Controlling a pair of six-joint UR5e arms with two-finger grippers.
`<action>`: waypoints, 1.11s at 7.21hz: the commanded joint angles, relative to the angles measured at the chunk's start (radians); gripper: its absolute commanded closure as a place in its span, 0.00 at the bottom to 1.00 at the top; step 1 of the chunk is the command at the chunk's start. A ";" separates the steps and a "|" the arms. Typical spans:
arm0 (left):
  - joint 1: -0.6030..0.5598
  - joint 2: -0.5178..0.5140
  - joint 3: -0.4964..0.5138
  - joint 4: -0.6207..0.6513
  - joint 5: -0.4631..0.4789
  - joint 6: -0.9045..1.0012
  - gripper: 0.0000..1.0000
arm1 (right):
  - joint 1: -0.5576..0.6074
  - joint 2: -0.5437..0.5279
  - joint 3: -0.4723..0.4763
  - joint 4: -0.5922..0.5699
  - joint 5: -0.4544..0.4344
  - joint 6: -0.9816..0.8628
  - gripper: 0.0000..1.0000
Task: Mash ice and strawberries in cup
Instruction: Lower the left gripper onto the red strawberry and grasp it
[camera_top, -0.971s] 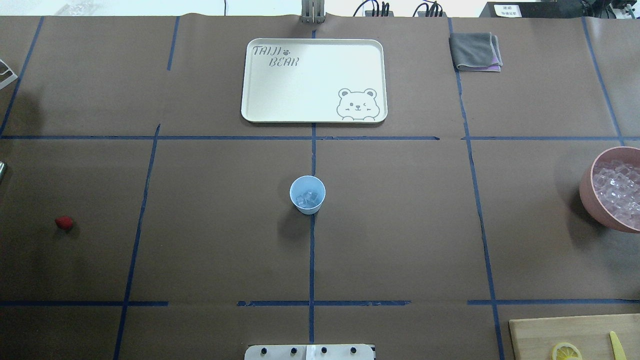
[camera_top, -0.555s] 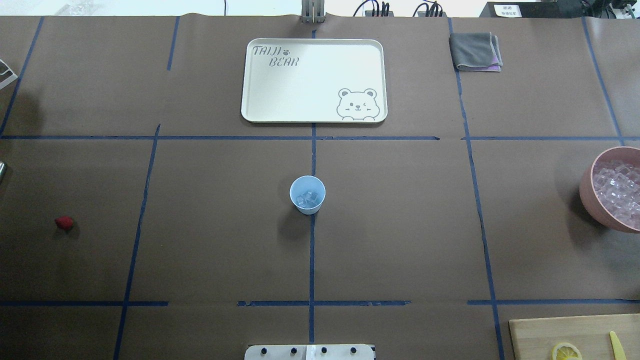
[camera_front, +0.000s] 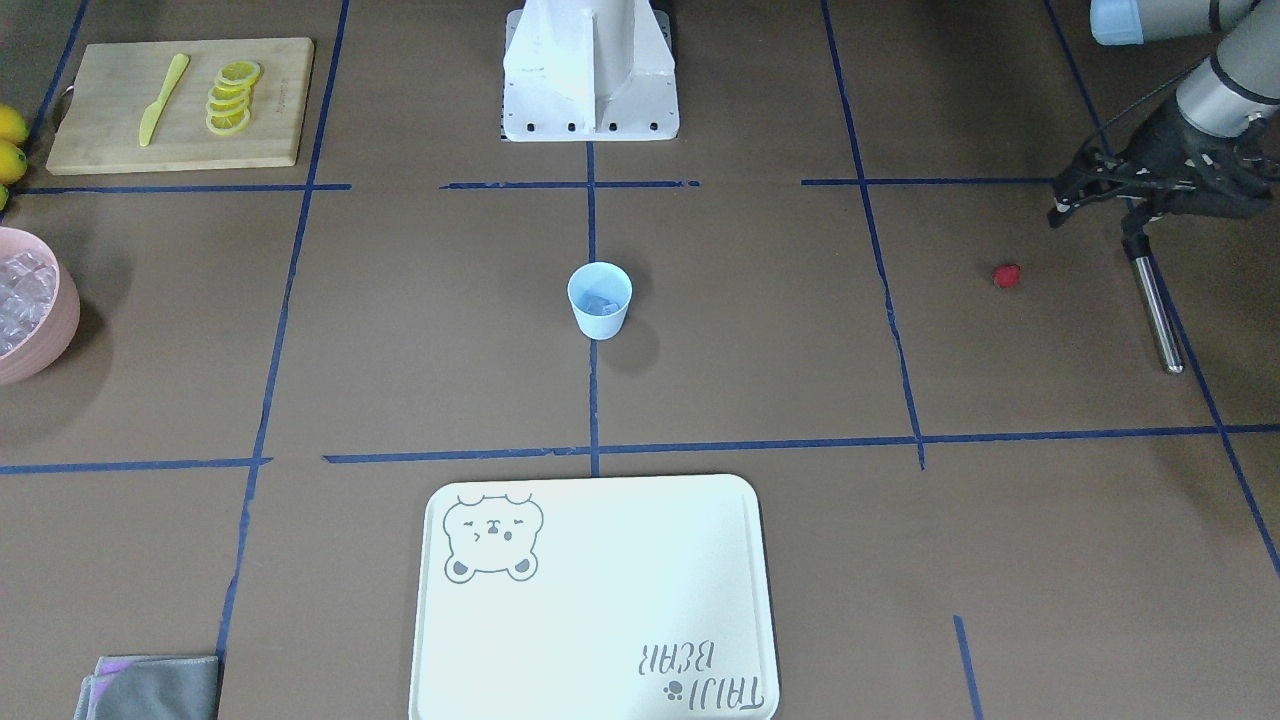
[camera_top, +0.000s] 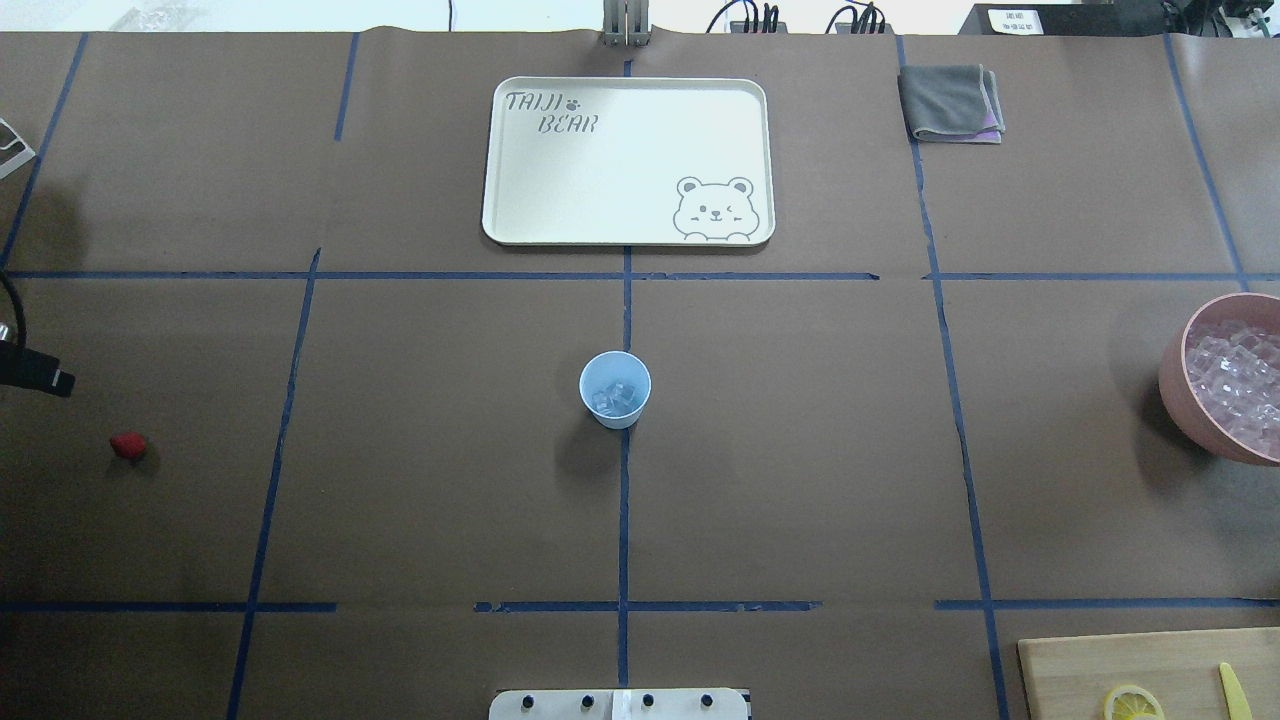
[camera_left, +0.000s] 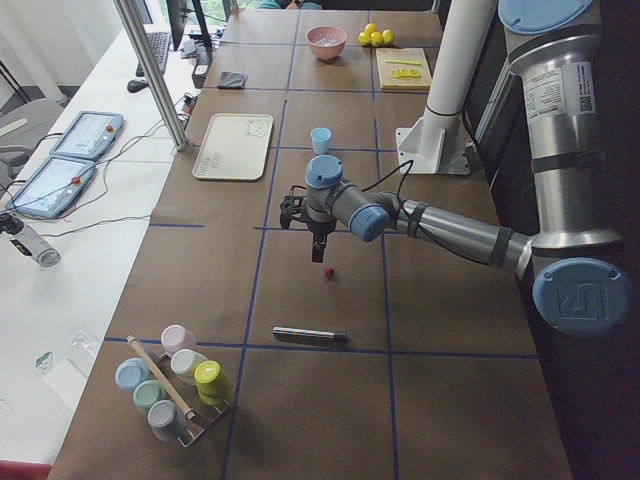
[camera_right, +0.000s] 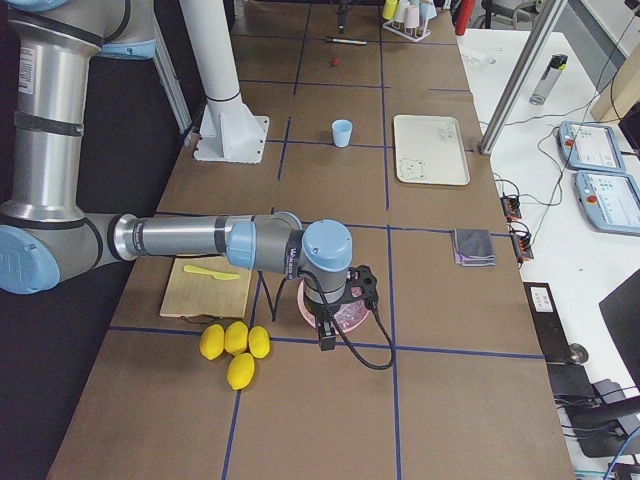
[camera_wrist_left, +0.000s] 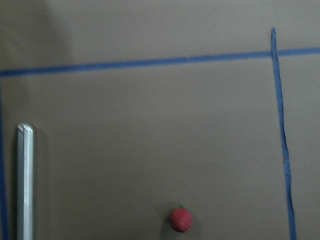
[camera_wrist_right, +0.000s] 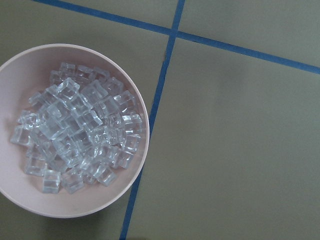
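The pale-blue cup (camera_top: 615, 390) stands upright at the table's centre with a few ice cubes (camera_top: 614, 398) in it. The strawberry (camera_top: 128, 446) lies alone on the table far left of the cup. In the front view my left gripper (camera_front: 1132, 240) hangs above the table beside the strawberry (camera_front: 1007, 275) with nothing in it, and it is open. The berry (camera_wrist_left: 181, 220) sits low in the left wrist view. My right gripper (camera_right: 326, 338) hovers over the pink bowl (camera_wrist_right: 145, 150) full of ice (camera_wrist_right: 75, 132); it is open.
A metal rod (camera_front: 1155, 300) lies on the table just past the left gripper. A white bear tray (camera_top: 628, 160) sits beyond the cup, a grey cloth (camera_top: 950, 102) at far right. A cutting board (camera_front: 180, 105) holds lemon slices and a yellow knife. Cups in a rack (camera_left: 170, 385) stand at the left end.
The left gripper's dark body has come into the overhead view at the left edge, above the strawberry. Cup, strawberry and bowl have not moved.
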 joint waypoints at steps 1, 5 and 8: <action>0.143 0.018 0.032 -0.086 0.112 -0.111 0.00 | 0.000 0.000 0.000 0.000 -0.001 0.000 0.01; 0.167 -0.031 0.259 -0.301 0.117 -0.113 0.00 | 0.000 0.000 -0.002 0.002 -0.001 -0.001 0.01; 0.194 -0.068 0.312 -0.301 0.114 -0.117 0.00 | 0.000 0.000 -0.002 0.002 -0.001 -0.001 0.01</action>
